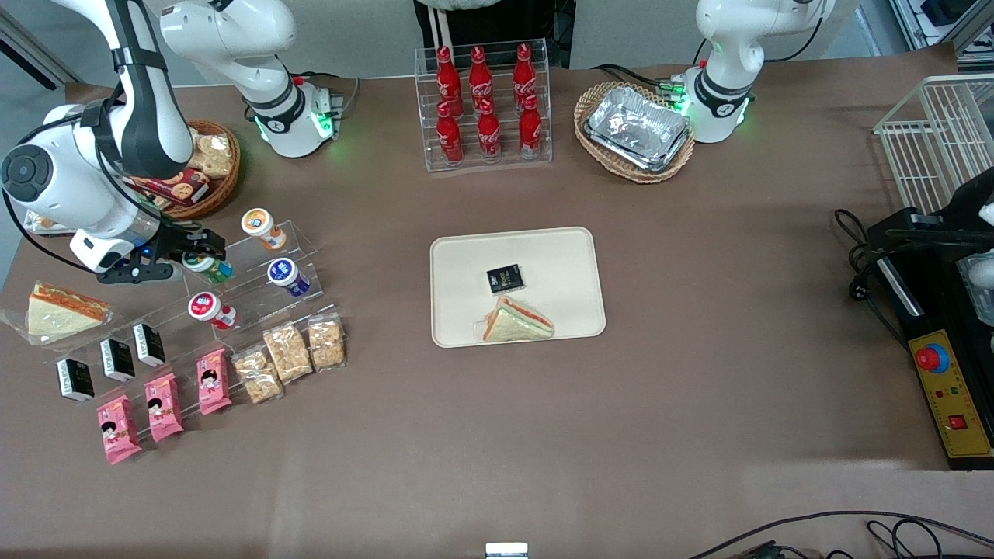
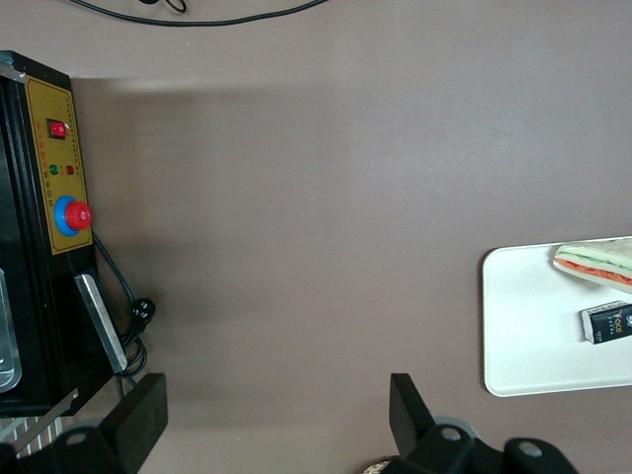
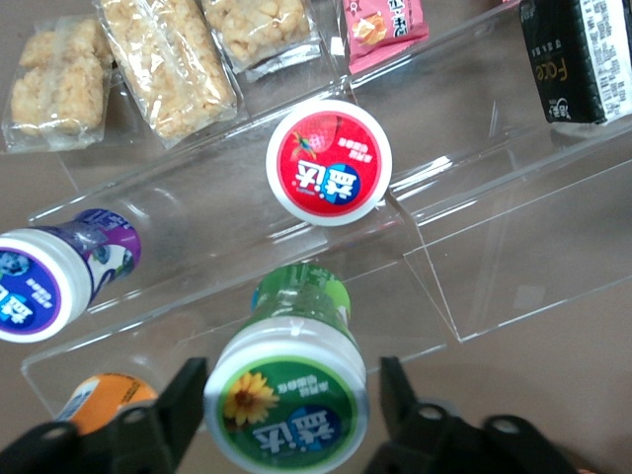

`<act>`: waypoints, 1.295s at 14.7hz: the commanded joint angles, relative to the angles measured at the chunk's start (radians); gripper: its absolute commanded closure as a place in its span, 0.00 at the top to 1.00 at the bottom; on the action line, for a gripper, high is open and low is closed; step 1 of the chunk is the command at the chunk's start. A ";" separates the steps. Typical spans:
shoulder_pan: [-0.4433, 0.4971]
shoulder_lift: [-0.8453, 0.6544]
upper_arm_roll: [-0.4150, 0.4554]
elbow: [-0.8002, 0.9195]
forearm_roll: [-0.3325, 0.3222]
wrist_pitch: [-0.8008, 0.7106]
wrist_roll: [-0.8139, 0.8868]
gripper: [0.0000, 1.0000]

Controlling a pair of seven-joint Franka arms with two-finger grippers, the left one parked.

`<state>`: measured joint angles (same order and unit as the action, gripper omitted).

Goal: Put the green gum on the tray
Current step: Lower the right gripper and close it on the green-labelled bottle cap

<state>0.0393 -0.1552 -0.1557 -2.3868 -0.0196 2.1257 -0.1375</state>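
Four small bottles sit on a clear acrylic stepped stand at the working arm's end of the table in the front view: an orange one, a purple one, a red one and the green gum. The gripper is at the green gum, its black fingers either side of the bottle's lid end. On the stand's other steps lie clear bags of crackers, pink packets and small black cartons. The tray lies mid-table, well apart from the stand, holding a wrapped sandwich and a black packet. A wicker basket holds silver foil trays, and a clear rack holds six red cola bottles.

From the left wrist, a corner of the tray shows with the sandwich and black packet on it.

From the right wrist, the green gum lies on the stand between the gripper fingers, which are spread, one on each side of the white lid; whether they touch it I cannot tell. The red bottle stands one step away, the purple beside it.
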 commanded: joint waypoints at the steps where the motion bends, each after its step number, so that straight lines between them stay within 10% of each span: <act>1: 0.004 -0.004 -0.001 -0.017 -0.005 0.039 0.010 0.35; 3: 0.004 -0.006 0.001 -0.015 -0.005 0.039 0.010 0.00; 7: 0.002 -0.059 -0.001 0.055 -0.005 -0.028 -0.017 0.00; 11: 0.005 -0.043 0.022 0.401 0.004 -0.460 -0.013 0.00; 19: 0.004 -0.050 0.330 0.590 0.119 -0.659 0.384 0.00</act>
<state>0.0462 -0.2348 0.0528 -1.8587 0.0510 1.5069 0.0612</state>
